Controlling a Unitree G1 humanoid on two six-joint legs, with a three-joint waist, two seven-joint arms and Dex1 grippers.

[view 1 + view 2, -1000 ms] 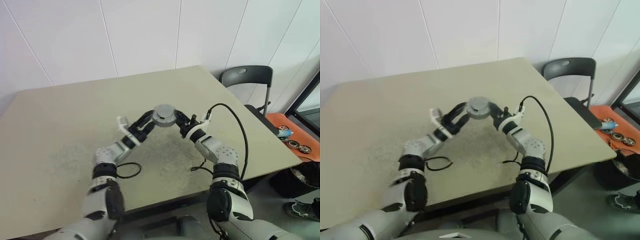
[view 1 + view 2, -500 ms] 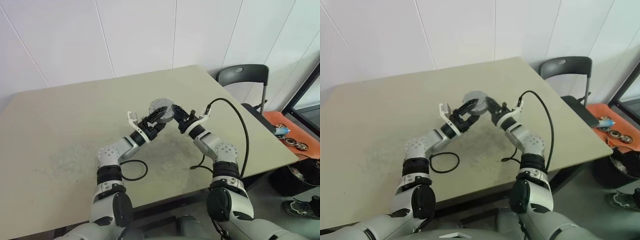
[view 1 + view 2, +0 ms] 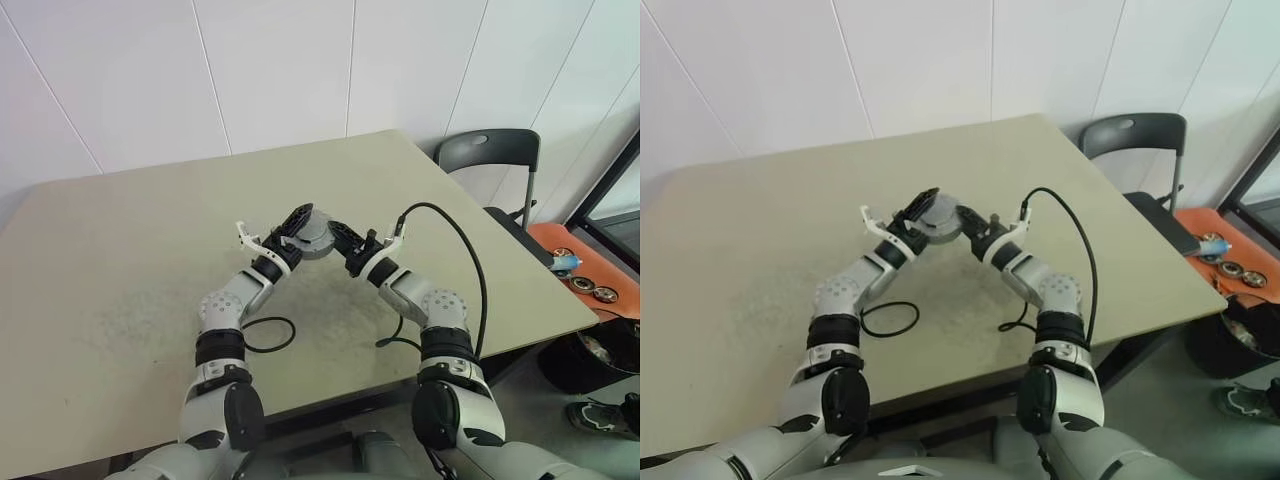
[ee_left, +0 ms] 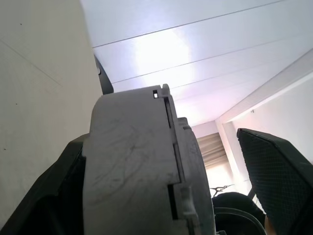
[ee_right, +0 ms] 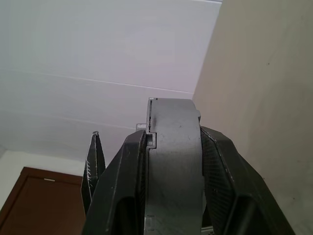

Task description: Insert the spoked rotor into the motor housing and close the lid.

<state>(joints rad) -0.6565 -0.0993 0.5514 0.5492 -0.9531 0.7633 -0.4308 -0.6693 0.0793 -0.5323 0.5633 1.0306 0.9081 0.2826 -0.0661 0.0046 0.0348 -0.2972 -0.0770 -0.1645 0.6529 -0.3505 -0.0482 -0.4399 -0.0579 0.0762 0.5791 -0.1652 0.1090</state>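
Note:
A grey round puck (image 3: 314,236), which I take for the motor housing, hangs above the middle of the table between both hands. A seam runs round its rim (image 4: 171,161), and I cannot tell the lid apart from the body. The spoked rotor is hidden. My right gripper (image 3: 336,238) is shut on the puck from the right, one finger (image 5: 122,186) on each flat face. My left gripper (image 3: 297,226) is open and straddles the puck from the left. One finger (image 4: 54,200) lies against it and the other finger (image 4: 279,171) stands well off.
The beige table (image 3: 120,250) spreads out below, with a black cable loop (image 3: 262,337) near my left forearm. A black chair (image 3: 490,160) stands past the table's right corner. An orange mat (image 3: 590,270) with small parts lies at the right.
My left gripper has turned and slid in, so its open fingers now straddle the puck instead of standing beside it. The right gripper, still shut on the puck, has drifted slightly left.

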